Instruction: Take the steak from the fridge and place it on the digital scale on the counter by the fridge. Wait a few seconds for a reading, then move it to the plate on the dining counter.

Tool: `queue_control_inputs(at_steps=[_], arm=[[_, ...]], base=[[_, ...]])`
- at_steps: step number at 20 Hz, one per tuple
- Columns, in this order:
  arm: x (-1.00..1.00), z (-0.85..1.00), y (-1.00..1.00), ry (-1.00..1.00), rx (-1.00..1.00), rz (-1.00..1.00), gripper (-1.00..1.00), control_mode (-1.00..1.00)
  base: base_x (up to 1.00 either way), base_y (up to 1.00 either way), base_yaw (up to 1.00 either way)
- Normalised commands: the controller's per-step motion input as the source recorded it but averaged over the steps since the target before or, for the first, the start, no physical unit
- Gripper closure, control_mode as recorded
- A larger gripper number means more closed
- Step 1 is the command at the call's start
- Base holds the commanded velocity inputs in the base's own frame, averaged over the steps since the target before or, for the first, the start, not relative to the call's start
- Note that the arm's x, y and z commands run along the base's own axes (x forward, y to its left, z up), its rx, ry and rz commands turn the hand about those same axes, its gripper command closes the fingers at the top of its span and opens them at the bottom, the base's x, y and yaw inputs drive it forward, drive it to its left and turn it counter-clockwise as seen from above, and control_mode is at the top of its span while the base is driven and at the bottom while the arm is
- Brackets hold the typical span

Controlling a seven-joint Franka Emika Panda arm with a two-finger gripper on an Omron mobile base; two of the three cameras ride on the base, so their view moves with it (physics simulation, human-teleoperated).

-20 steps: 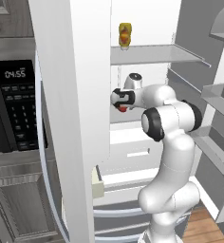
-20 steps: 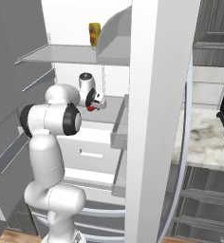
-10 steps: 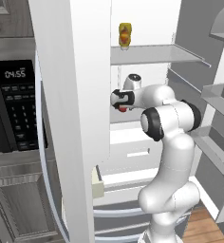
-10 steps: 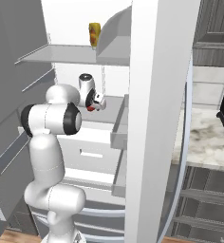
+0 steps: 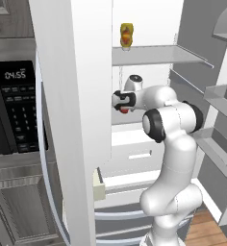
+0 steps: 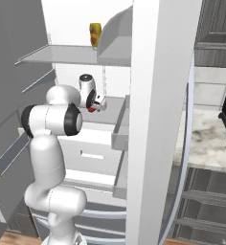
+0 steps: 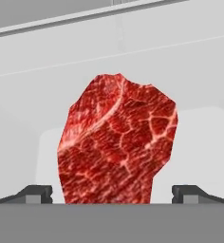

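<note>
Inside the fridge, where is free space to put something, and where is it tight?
Free: the upper shelf right of the yellow bottle, and the door shelves on the right. Tight: the lower shelf, where the open claw flanks the steak close to the fridge door.

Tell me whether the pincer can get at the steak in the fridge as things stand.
Probably yes. The pincer is open with a fingertip either side of the steak, which sits straight ahead on the fridge shelf, nothing between them.
</note>
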Motion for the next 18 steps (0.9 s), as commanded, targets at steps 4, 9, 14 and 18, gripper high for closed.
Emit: queue_control_inputs(at_steps=[4,9,14,18], arm=[[0.16,-0.23,0.0,0.0,0.0,0.0,-1.0,-1.0],[0.06,-0.22,0.0,0.0,-0.01,0.0,-1.0,-1.0],[0.0,-0.08,0.0,-0.01,-0.02,0.0,-1.0,-1.0],[-0.01,0.0,0.0,-0.09,0.0,0.04,-1.0,-1.0]], base=[[0.0,0.0,0.0],[0.0,0.0,0.0],[0.0,0.0,0.0],[0.0,0.0,0.0]])
